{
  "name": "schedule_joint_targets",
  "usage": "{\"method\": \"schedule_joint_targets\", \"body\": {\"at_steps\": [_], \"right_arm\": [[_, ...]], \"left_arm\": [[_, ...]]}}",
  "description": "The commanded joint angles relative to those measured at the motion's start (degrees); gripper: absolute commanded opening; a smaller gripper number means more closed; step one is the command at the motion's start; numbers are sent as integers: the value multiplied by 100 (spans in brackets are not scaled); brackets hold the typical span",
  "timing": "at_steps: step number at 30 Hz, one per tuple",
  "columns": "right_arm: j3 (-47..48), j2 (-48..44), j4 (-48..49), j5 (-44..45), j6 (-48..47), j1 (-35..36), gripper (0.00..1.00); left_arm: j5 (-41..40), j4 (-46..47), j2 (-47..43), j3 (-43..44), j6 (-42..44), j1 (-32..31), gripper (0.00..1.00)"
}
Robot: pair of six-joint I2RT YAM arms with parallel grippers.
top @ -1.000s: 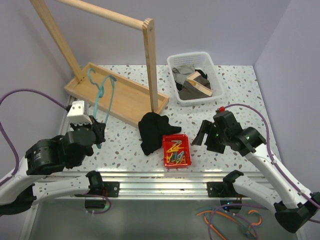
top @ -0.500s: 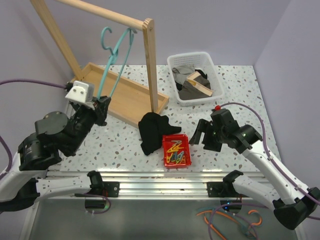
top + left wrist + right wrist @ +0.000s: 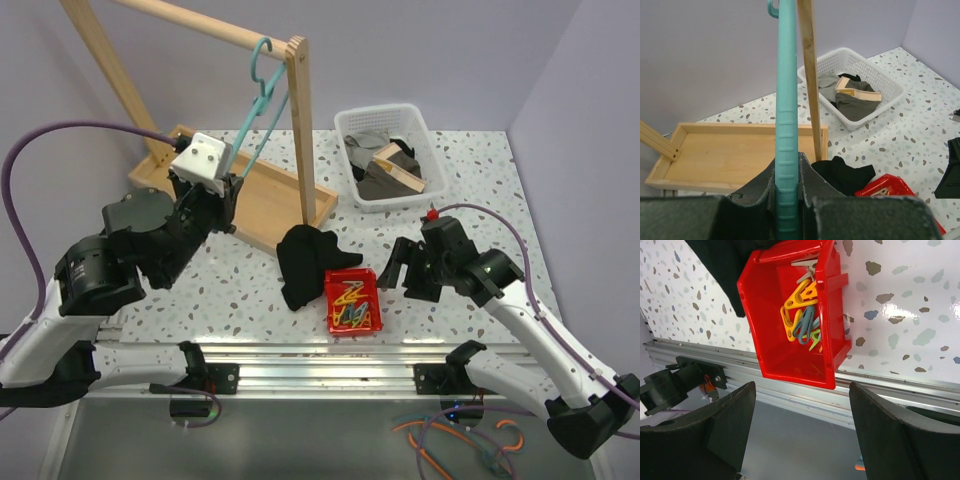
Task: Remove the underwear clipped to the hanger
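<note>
Okay: my left gripper is clamped on the hanger, with the hook up by the far rack rail. I can't tell if it's over the rail. The underwear is off and heaped near-centre, touching the red clip bin. My right gripper is spread and empty. Next, as I read it: keep the hanger plumb, clear the post, seat the hook, and release only once the rail carries it.

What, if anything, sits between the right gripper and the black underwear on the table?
Partly. The red clip bin sits against the underwear's near right edge, on the right gripper's side. Nothing visible lies between the underwear's far right corner and the open gripper.
</note>
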Motion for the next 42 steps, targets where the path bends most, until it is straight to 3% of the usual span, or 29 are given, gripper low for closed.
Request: {"method": "schedule_joint_targets", "body": {"at_steps": [1,9,12,18,24,25,28,30,31,42], "right_arm": [[81,-39,148,-137,-101,3,79],[98,-223,34,-102,-101,3,79],[63,-337,16,-66,-75,11,79],[2,-408,-19,-66,-66,11,79],[-69,-338,68,-145,-145,11,79],[-69,-294,77,-172,-197,11,79],[-60,-198,139,-216,-382,3,80],[-34,-92,270,-400,-601,3,80],[-7,91,314,-470,-681,3,80],[1150,1777,1448,-779,-2156,274,79]], "left_arm": [[212,-3,209,461,88,227,0],[2573,31,781,550,44,2536,0],[3076,216,931,628,88,3039,0],[3473,269,1247,989,79,3260,0],[3641,208,1142,621,-70,3261,0],[3641,190,1072,568,-97,3269,8],[3518,164,853,278,-228,3261,45],[3335,199,712,24,-316,3269,57],[3281,199,555,-65,-351,3269,100],[2631,243,-1158,-1382,-1564,3260,100]]}}
